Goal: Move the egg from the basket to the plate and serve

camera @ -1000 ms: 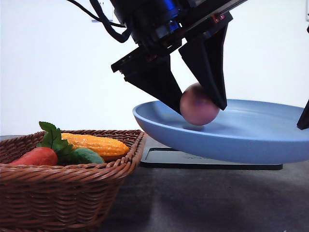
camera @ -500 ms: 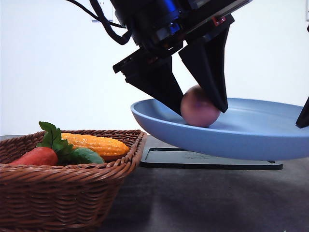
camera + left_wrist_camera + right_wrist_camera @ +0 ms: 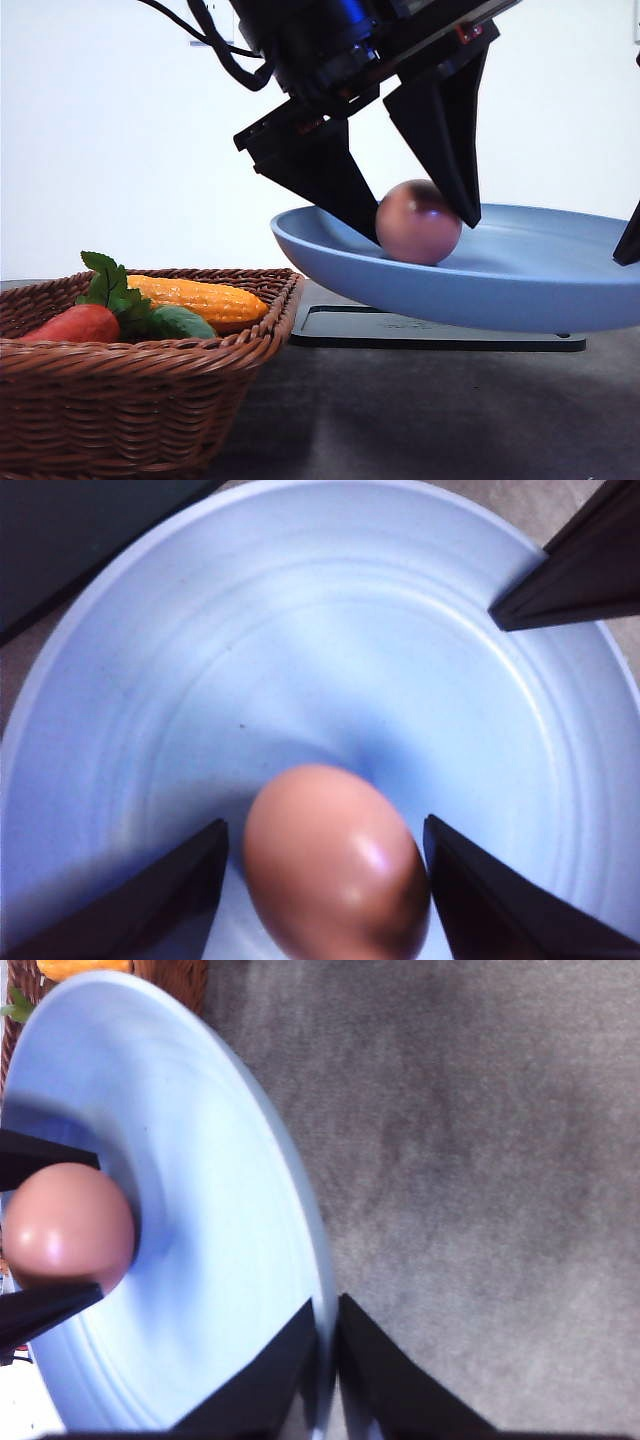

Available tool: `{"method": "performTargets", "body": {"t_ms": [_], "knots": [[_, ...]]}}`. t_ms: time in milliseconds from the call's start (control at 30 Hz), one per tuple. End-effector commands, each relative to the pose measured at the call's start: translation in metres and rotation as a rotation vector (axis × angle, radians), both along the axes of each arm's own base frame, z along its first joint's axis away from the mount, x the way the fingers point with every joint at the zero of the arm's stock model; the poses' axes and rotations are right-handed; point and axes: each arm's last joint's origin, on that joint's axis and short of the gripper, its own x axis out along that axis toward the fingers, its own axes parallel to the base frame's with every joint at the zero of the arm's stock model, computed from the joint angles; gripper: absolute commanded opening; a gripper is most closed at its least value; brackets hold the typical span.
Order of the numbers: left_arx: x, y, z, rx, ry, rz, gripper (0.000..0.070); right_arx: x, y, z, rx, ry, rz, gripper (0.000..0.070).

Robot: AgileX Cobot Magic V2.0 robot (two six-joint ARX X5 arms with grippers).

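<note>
Now the egg [image 3: 418, 222] loose on the plate [image 3: 520, 290] between parted left fingers [image 3: 330, 185], right fingers [image 3: 355, 1360] pinching its rim.

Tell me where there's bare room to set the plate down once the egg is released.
The dark tabletop right of the basket and in front of the black tray is bare. The tray top under the plate looks free too. The basket holds vegetables; the left gripper straddles the egg, the right gripper clamps the rim.
</note>
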Motion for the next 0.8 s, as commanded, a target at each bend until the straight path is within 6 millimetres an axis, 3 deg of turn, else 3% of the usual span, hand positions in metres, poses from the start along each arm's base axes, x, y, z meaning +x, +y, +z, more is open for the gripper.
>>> {"method": "performTargets", "body": {"t_ms": [0, 200, 400, 567, 767], "knots": [[-0.002, -0.005, 0.016, -0.039, -0.02, -0.009, 0.0401, 0.002, 0.001, 0.002, 0.011, -0.001, 0.007, 0.0], [-0.007, 0.007, 0.053, -0.086, -0.054, -0.011, 0.04, 0.007, 0.002, -0.005, 0.011, 0.05, 0.006, 0.0], [-0.021, 0.035, 0.096, -0.186, -0.138, 0.002, 0.0398, 0.024, 0.004, -0.01, 0.019, 0.087, 0.024, 0.0], [-0.036, 0.07, 0.127, -0.238, -0.242, 0.076, 0.0398, 0.053, 0.003, 0.0, 0.006, 0.053, 0.023, 0.0], [-0.06, 0.117, 0.157, -0.285, -0.37, 0.194, 0.0395, 0.103, -0.006, 0.016, -0.005, 0.008, -0.005, 0.0]]}}
